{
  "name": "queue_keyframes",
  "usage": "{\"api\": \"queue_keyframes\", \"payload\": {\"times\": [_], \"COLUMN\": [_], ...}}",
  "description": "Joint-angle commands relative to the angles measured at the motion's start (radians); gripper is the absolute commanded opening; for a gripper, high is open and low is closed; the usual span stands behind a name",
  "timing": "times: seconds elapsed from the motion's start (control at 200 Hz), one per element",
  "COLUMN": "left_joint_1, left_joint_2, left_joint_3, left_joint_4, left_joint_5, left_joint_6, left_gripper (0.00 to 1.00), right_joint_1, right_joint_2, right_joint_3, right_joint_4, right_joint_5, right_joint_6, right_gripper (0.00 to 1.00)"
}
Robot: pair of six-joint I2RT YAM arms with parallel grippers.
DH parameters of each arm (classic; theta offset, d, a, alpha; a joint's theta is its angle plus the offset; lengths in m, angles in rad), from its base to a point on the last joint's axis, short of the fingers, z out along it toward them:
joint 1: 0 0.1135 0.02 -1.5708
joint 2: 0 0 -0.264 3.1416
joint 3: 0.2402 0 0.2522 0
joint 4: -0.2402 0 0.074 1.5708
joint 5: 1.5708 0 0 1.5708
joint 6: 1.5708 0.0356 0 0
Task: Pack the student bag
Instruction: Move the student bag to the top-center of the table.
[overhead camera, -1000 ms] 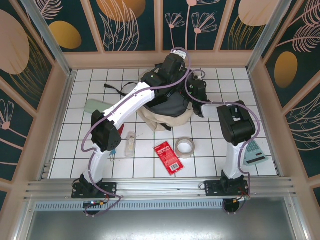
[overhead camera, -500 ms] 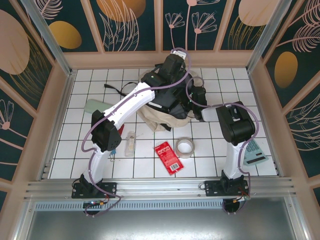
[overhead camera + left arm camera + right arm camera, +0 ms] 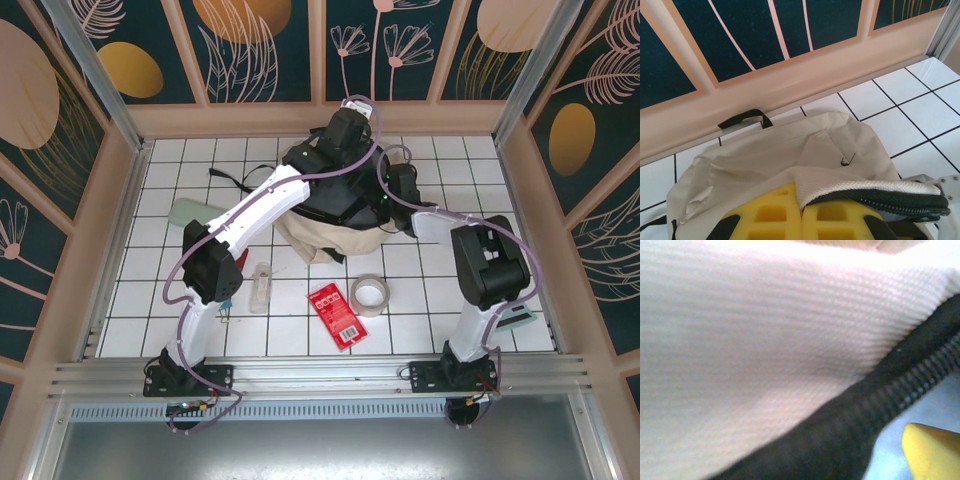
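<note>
White-tiled desk, dark floral panels round it. Left pincer (image 3: 801, 212): yellow fingers pressed together, apparently clamped on the zipper rim of the student bag (image 3: 790, 150), cream flap draped over one finger. Right pincer (image 3: 390, 195): close against cloth and zipper teeth; cannot tell its grip. Bag sits far-centre, directly under both wrists, mouth seemingly up between them, black carry loop (image 3: 745, 117) toward the back wall. Tape roll (image 3: 368, 294) and red packet (image 3: 335, 313) lie nearer the bases, well apart from it. Judgement: right arm is nearer the roll; the left must let go first, the right too if it grips anything.
</note>
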Motion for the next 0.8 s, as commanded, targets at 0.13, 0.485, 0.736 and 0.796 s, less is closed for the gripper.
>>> {"api": "queue_keyframes", "payload": {"times": [0.13, 0.485, 0.736, 0.796], "left_joint_1": [-0.004, -0.007, -0.008, -0.007], "left_joint_2": [-0.049, -0.128, -0.087, -0.082], "left_joint_3": [-0.002, -0.095, -0.111, -0.125], "left_joint_4": [0.066, 0.096, 0.101, 0.109], "left_joint_5": [-0.035, 0.011, 0.011, 0.010], "left_joint_6": [-0.016, -0.041, -0.040, -0.044], "left_gripper": [0.00, 0.00, 0.00, 0.00], "right_joint_1": [-0.014, -0.131, -0.067, -0.055], "right_joint_2": [-0.046, 0.146, -0.054, -0.105], "right_joint_3": [0.058, 0.318, 0.149, 0.096], "right_joint_4": [-0.168, -0.303, -0.133, -0.106], "right_joint_5": [0.089, 0.069, -0.057, -0.058], "right_joint_6": [-0.157, -0.367, -0.368, -0.359], "right_gripper": [0.99, 0.99, 0.99, 0.99]}}
